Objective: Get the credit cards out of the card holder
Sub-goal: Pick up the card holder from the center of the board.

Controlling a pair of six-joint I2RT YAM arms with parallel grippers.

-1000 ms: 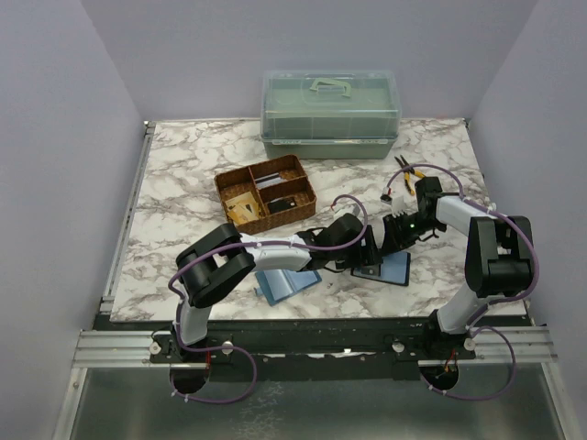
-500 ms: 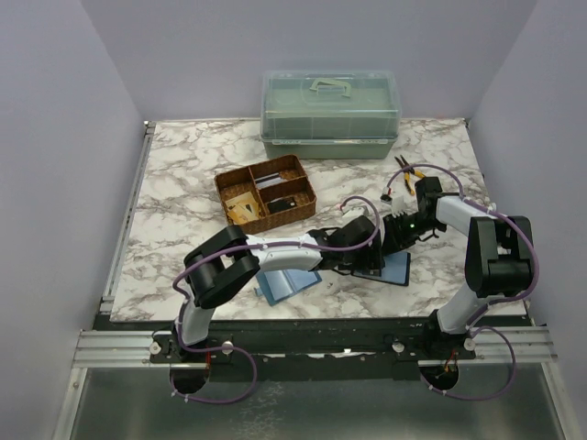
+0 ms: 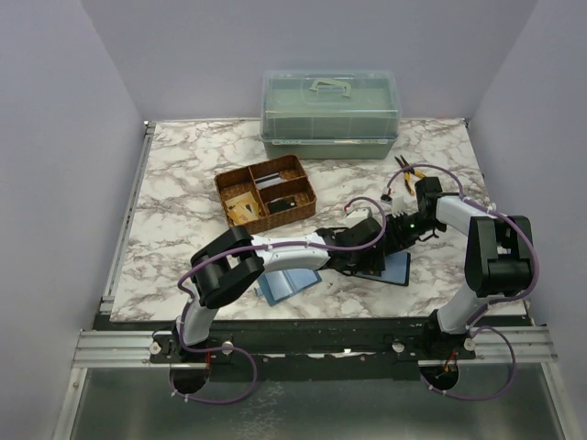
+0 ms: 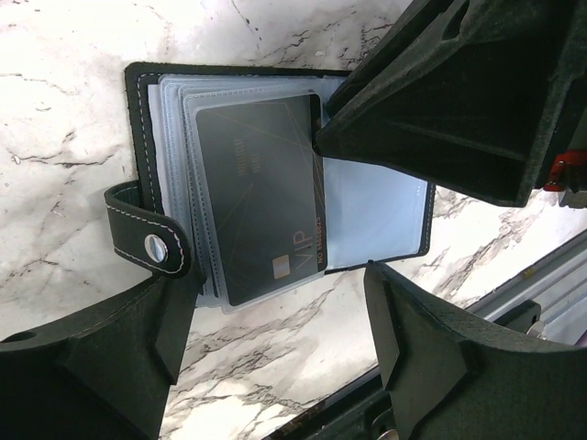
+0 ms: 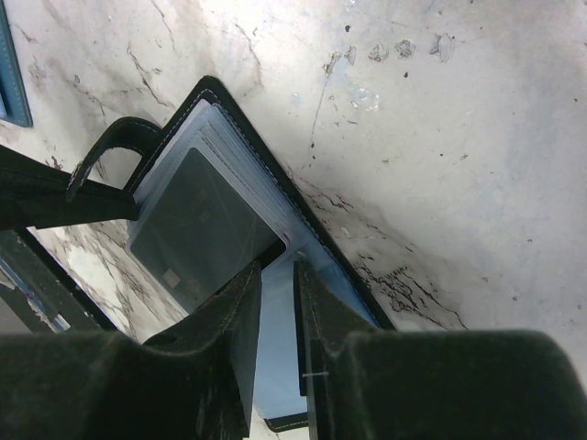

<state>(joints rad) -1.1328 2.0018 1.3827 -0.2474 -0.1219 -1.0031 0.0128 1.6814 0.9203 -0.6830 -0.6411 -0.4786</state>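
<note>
The black card holder [image 4: 139,137] lies open on the marble table, its blue-grey inside up and its snap tab [image 4: 151,246] at the left. A dark card [image 4: 261,202] marked VIP sits in the top clear sleeve. My left gripper [image 4: 275,321] is wide open and empty just past the holder's near edge, one finger under the snap tab. My right gripper [image 5: 277,266] has its jaws a narrow gap apart, with only blue lining showing between them. Its tips rest on the inside of the holder [image 5: 211,128] at the corner of the card [image 5: 206,229]. From above, both grippers meet over the holder [image 3: 394,268].
A light-blue flat folder [image 3: 286,282] lies left of the holder near the table's front edge. A wicker basket [image 3: 268,192] with small items stands mid-table. A translucent green lidded box [image 3: 330,115] stands at the back. Yellow-handled pliers [image 3: 410,172] lie at the right.
My left arm has turned its gripper slightly at the card holder. The right arm and the holder have stayed in place.
</note>
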